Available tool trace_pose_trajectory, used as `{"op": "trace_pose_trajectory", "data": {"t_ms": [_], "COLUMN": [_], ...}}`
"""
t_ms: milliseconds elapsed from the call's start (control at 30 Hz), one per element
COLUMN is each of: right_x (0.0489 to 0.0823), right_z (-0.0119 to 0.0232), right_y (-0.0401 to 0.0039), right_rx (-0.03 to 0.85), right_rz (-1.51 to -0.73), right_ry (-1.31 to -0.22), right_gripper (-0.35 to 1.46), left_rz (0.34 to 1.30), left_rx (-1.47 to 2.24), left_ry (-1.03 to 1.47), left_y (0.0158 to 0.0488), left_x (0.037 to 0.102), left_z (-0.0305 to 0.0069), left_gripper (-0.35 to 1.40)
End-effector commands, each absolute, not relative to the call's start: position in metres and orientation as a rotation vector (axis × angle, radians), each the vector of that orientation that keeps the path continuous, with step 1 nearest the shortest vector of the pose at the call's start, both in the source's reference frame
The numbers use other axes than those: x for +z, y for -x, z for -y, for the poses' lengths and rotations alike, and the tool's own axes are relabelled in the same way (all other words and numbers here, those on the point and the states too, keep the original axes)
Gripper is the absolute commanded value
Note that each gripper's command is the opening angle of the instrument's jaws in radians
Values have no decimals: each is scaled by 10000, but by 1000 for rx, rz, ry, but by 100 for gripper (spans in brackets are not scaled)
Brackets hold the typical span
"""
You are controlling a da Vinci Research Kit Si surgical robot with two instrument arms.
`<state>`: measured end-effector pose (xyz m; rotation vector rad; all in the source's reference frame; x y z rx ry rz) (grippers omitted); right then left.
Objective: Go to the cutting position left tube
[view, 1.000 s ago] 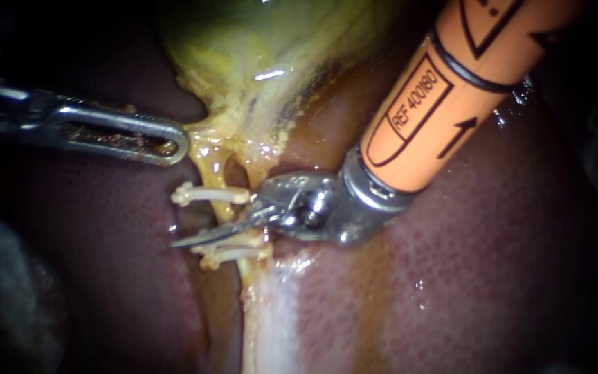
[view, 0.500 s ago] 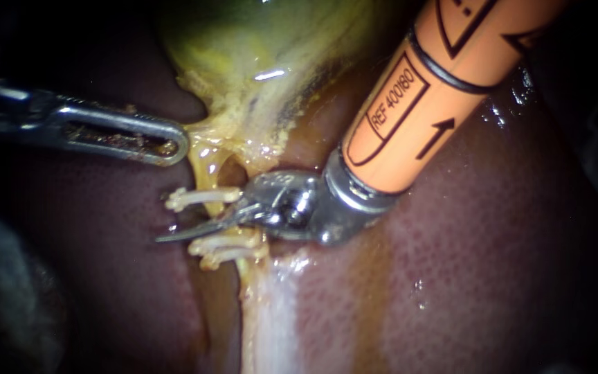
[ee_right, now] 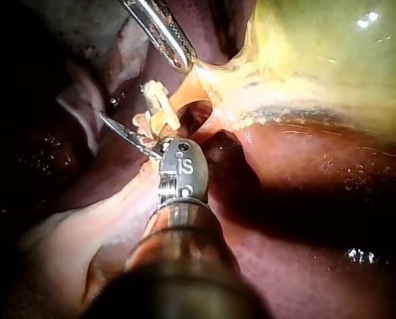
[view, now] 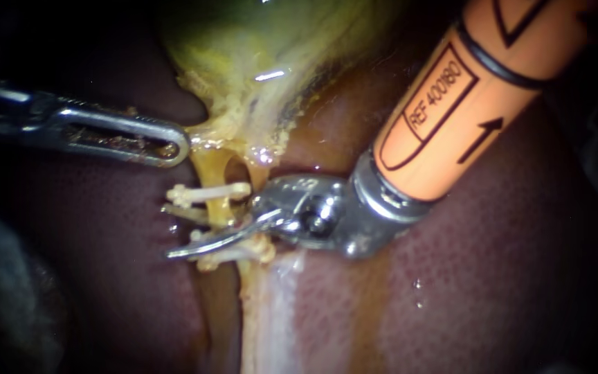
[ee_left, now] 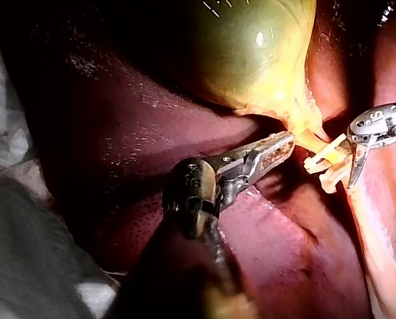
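Observation:
The left tube (view: 220, 208) runs yellow from the gallbladder (view: 264, 41) neck down over the liver (view: 493, 277). It carries a white clip (view: 209, 192) above and another clip (view: 233, 253) below. My right instrument (view: 167, 230), on an orange shaft, holds its thin blades open across the tube between these clips. The right wrist view shows one blade (ee_right: 121, 133) beside the clips (ee_right: 157, 100). My left instrument (view: 174, 144) has its jaws shut on the yellow neck tissue beside the tube, as the left wrist view (ee_left: 281, 143) also shows.
A second yellow tube (view: 254, 173) lies just right of the left one, with a small dark window between them. A pale glistening band (view: 271, 312) runs down the liver below the clips. Grey cloth (ee_left: 12, 133) lies beside the liver.
The right instrument's blades, together before, now stand apart across the left tube. Its shaft has drawn back to the right. The left instrument has held still.

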<state>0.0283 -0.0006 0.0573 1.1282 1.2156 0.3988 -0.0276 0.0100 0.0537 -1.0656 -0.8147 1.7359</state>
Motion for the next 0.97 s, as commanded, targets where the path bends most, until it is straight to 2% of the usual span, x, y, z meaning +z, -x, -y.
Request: {"op": "trace_pose_trajectory", "data": {"t_ms": [33, 533, 967], "right_x": [570, 559, 560], "right_z": [7, 17, 17], "right_y": [-284, -296, -296], "right_rx": [392, 370, 369], "right_rz": [-1223, -1263, -1263], "right_ry": [-1131, -1153, -1154], "right_gripper": [133, 128, 126], "left_rz": [815, 815, 815], "left_rx": [1736, 1736, 1736], "left_ry": [1066, 1066, 1066], "left_y": [276, 275, 275], "left_x": [537, 537, 537], "left_z": [-100, -99, -99], "left_gripper": [-35, -35, -35]}}
